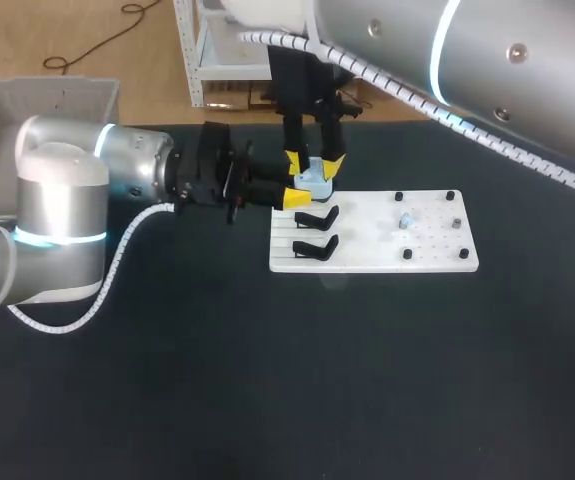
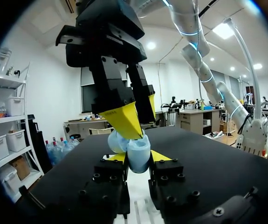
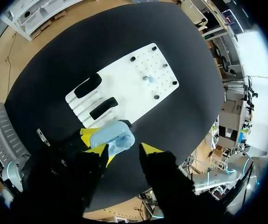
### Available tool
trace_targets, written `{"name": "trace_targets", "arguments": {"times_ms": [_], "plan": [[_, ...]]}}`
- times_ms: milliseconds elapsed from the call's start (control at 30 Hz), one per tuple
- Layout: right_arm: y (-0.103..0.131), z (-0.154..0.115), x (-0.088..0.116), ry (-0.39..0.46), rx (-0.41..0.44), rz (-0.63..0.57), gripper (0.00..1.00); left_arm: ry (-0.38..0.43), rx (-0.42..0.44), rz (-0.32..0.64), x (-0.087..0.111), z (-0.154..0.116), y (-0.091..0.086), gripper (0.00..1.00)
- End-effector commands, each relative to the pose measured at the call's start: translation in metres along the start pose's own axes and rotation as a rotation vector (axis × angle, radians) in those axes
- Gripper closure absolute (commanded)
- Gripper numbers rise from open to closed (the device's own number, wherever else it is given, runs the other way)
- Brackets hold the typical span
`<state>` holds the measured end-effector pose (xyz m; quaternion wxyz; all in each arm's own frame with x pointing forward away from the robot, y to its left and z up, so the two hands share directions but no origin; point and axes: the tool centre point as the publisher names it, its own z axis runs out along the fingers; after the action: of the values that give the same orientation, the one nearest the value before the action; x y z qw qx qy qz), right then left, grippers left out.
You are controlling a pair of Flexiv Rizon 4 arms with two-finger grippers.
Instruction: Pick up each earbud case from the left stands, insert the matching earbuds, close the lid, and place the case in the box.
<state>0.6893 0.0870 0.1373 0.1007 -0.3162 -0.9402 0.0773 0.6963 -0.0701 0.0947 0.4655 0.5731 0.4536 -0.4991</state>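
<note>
Where the two arms meet over the far-left corner of the white board (image 1: pixel 387 255), a light-blue earbud case (image 3: pixel 111 137) is held clear of the board's surface. The left gripper (image 2: pixel 137 158), reaching in level from the counter's left side, is clamped on the case: the left wrist view shows its two yellow tips pressed against opposite sides of the case's lower part. The right gripper (image 1: pixel 314 161) hangs straight down over the same spot with its fingers apart. One of its yellow fingertips (image 2: pixel 124 120) is against the side of the case's upper part, and the right wrist view shows a gap of dark counter (image 1: pixel 267 400) beside the other. Seen from the left wrist, the case shows two rounded lobes. Whether its lid is raised, and whether anything sits inside, cannot be told.

The board lies toward the far edge of the counter, slightly right of its middle. On the board's left end sit two black stands (image 1: pixel 316 217), one behind the other, neither carrying a case. On its right half one small pale-blue earbud (image 1: pixel 405 221) lies among black pegs (image 1: pixel 398 197).

The grey slatted box (image 1: pixel 37 100) sits at the counter's far-left corner, behind the left arm (image 1: pixel 62 210), and only part of its interior is visible.
</note>
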Motion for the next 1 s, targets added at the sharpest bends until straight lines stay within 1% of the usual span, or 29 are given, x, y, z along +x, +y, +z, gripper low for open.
{"name": "trace_targets", "arguments": {"times_ms": [33,100,133,167,267,300,400,467,500,567,600,633,767,800,900,1000], "plan": [[-0.013,-0.007,0.004,-0.007,-0.041,0.000,0.28,0.000,-0.006,0.003,0.000,0.000,-0.003,1.00],[-0.020,-0.013,0.007,-0.007,-0.067,-0.003,0.30,0.000,-0.006,0.003,0.000,0.000,-0.003,1.00],[-0.024,-0.015,0.008,0.006,-0.071,-0.002,0.31,0.000,-0.006,0.003,0.000,0.000,-0.003,1.00],[-0.029,-0.016,0.009,0.038,-0.080,-0.007,0.32,0.000,-0.006,0.003,0.000,0.000,-0.003,1.00],[-0.043,-0.020,0.009,0.066,-0.107,-0.028,0.31,0.000,-0.006,0.003,0.000,0.000,-0.003,1.00],[-0.046,-0.020,0.009,0.076,-0.121,-0.049,0.29,0.000,-0.006,0.003,0.000,0.000,-0.003,1.00],[-0.057,-0.025,0.008,0.113,-0.194,-0.124,0.31,0.000,-0.006,0.003,0.000,0.000,-0.003,1.00],[-0.064,-0.029,0.007,0.109,-0.255,-0.192,0.30,0.000,-0.006,0.003,0.000,0.000,-0.003,1.00],[-0.068,-0.031,0.007,0.098,-0.269,-0.233,0.29,0.000,-0.006,0.003,0.000,0.000,-0.003,1.00],[-0.075,-0.034,0.006,0.038,-0.301,-0.314,0.27,0.000,-0.006,0.003,0.000,0.000,-0.003,1.00],[-0.078,-0.036,0.006,0.026,-0.319,-0.353,0.28,0.000,-0.006,0.003,0.000,0.000,-0.003,1.00],[-0.081,-0.038,0.006,-0.005,-0.334,-0.392,0.27,0.000,-0.006,0.003,0.000,0.000,-0.003,1.00],[-0.090,-0.043,0.003,-0.138,-0.380,-0.501,0.39,0.000,-0.006,0.003,0.000,0.000,-0.003,1.00],[-0.092,-0.044,0.000,-0.165,-0.385,-0.515,0.44,0.000,-0.006,0.003,0.000,0.000,-0.003,1.00],[-0.098,-0.046,-0.008,-0.219,-0.410,-0.568,0.37,0.000,-0.006,0.003,0.000,0.000,-0.003,1.00],[-0.104,-0.047,-0.015,-0.236,-0.439,-0.612,0.33,0.000,-0.006,0.003,0.000,0.000,-0.003,1.00]]}}
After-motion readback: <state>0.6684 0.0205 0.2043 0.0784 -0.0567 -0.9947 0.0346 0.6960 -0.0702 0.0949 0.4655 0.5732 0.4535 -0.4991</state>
